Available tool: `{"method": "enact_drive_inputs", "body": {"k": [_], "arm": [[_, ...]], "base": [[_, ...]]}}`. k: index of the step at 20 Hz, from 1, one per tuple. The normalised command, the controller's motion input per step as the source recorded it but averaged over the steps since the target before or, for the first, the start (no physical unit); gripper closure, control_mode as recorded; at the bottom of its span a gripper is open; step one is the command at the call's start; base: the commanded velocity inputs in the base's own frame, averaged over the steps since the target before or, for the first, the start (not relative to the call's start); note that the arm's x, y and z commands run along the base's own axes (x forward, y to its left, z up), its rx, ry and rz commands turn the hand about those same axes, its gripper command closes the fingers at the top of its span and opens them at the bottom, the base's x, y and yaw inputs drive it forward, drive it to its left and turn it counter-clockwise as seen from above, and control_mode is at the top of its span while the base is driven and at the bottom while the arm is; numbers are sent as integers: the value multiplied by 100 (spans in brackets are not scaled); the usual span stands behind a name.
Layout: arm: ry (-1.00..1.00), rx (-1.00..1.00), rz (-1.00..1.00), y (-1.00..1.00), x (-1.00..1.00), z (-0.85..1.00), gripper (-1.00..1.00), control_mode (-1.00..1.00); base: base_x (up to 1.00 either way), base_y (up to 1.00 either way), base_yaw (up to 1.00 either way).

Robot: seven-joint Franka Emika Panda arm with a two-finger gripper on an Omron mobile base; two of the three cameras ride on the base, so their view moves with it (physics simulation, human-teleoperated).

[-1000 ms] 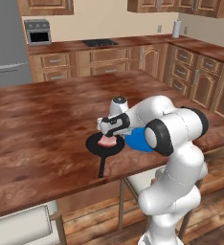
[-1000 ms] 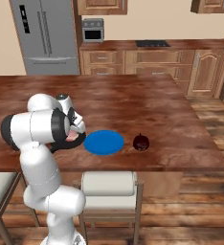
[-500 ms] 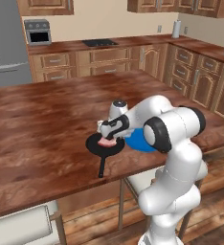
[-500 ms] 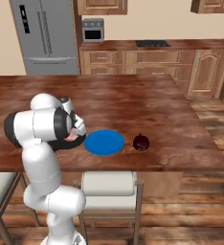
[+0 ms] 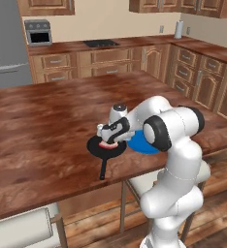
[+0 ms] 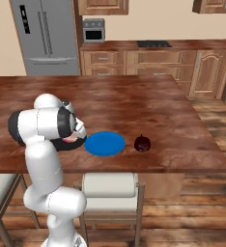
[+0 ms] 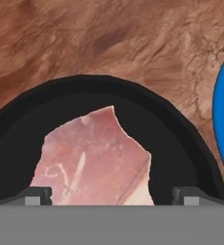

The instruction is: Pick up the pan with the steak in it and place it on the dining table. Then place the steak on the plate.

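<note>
So the pan (image 5: pixel 105 146) is seen sitting flat on the bench (image 5: pixel 42 116), near its front edge, with the straight handle sticking out toward 6 o'clock in the left base view. The steak (image 7: pixel 95 160) is lying inside the pan, pinkish with paler streaks, and it takes up the lower middle of the hand view. The gripper (image 5: pixel 108 139) is parked right over the steak, low above the pan. Its fingertips (image 7: pixel 37 195) are spread wide, one at each side of the meat, so the jaws are open and nothing is gripped; whether the tips touch the steak can't be made out.

The plate (image 6: pixel 105 143) is found just beside the pan, at 3 o'clock from it in the right base view, and its blue edge also pokes in at 3 o'clock in the hand view. A small dark red fruit (image 6: pixel 143 143) is set near the plate, again on the 3 o'clock side, apart from it.
</note>
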Motion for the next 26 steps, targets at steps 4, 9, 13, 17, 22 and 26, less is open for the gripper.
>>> {"method": "enact_drive_inputs", "body": {"k": [4,9,13,17,22,26], "arm": [[-1,4,0,-2,0,-18,-100,-100],[-2,2,0,0,0,-15,-100,-100],[-4,2,0,0,0,-12,-100,-100],[-4,4,0,0,0,-14,-100,-100],[-5,3,0,0,0,-11,-100,-100],[-1,2,0,0,0,-11,-100,-100]], "base": [[0,0,0],[0,0,0],[0,0,0],[0,0,0],[0,0,0],[0,0,0]]}}
